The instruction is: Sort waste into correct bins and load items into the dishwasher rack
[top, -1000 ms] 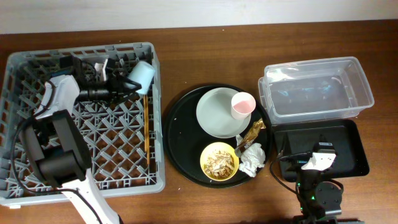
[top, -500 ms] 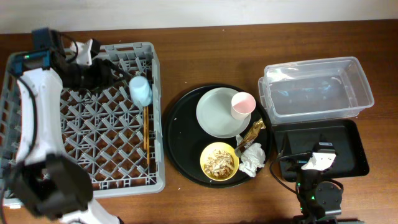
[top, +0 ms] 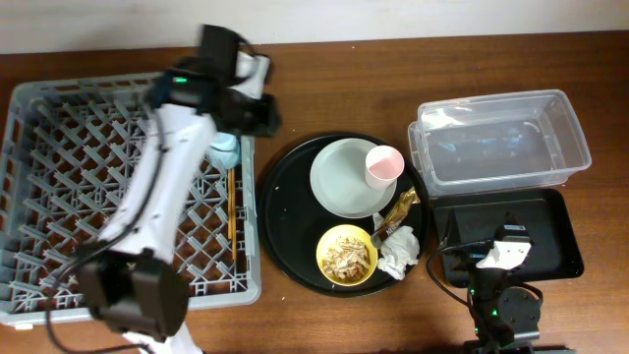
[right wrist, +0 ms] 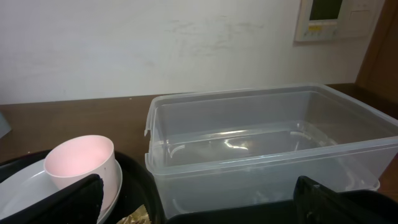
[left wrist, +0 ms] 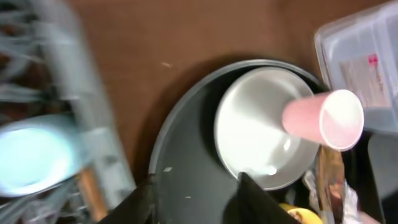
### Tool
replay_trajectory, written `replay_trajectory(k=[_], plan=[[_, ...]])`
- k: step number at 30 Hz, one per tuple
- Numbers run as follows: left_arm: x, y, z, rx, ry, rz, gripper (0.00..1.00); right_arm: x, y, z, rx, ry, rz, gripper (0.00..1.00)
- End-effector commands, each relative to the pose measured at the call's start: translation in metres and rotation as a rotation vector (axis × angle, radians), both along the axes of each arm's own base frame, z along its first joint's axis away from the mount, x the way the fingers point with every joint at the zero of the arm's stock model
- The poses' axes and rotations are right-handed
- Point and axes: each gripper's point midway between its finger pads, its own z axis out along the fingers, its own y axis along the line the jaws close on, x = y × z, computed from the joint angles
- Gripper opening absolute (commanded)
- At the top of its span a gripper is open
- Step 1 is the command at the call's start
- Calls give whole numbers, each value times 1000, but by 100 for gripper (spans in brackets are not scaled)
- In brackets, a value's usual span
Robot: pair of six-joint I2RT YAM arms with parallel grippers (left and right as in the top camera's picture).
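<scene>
Hovering my left gripper (left wrist: 198, 186) beside the rack (top: 118, 84) edge, fingers spread, nothing held. Pink cup (left wrist: 323, 119) stands on the plate (left wrist: 255, 143), up-right of those fingers in wrist view; right gripper (right wrist: 205, 200) parked, spread, empty

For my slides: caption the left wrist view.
Open left gripper facing the round black tray, pink cup on its pale plate; light-blue cup in the rack.

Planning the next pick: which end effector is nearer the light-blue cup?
Left. The left end effector is beside the light-blue cup; the right end effector is over the black tray.
</scene>
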Motion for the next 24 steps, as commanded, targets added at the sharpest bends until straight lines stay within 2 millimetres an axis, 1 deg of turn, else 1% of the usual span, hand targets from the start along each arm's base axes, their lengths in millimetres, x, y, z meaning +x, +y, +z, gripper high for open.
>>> replay_trajectory(k=[1,3,5,8,10,12,14,15,16,17,18,19,20,21,23,24], plan=[[-16,-47,-7,16,-4,-102,51,0,-2,-3,3,5,-12,98],[-25,-76,-4,11,-31,-166,52,0,-2,-3,3,5,-12,98],[-32,-95,-3,15,-52,-199,52,0,-2,-3,3,5,-12,98],[-39,-99,-4,38,-48,-200,53,0,-2,-3,3,5,-12,98],[-44,-88,-2,50,-20,-186,53,0,-2,-3,3,5,-12,99],[-51,-60,10,56,11,-141,53,0,-2,-2,4,3,-12,98],[-56,-43,26,35,9,-114,53,0,1,-2,8,0,1,98],[-58,-35,37,10,0,-101,53,0,6,-1,9,0,30,99],[-61,-26,54,-31,-22,-95,53,0,6,2,10,-13,31,99],[-64,-21,68,-66,-49,-92,53,1,11,8,12,-37,61,98],[-66,-13,82,-89,-79,-78,53,1,23,15,15,-68,130,99],[-69,-5,95,-93,-112,-62,62,-1,35,24,16,-95,203,99],[-72,5,105,-78,-147,-37,68,-4,45,35,16,-114,262,98],[-74,14,112,-54,-171,-13,78,-7,47,44,16,-119,275,98],[-78,31,120,8,-209,33,93,-13,44,63,16,-101,262,98],[-81,37,121,34,-215,50,99,-17,41,77,17,-87,240,98]])
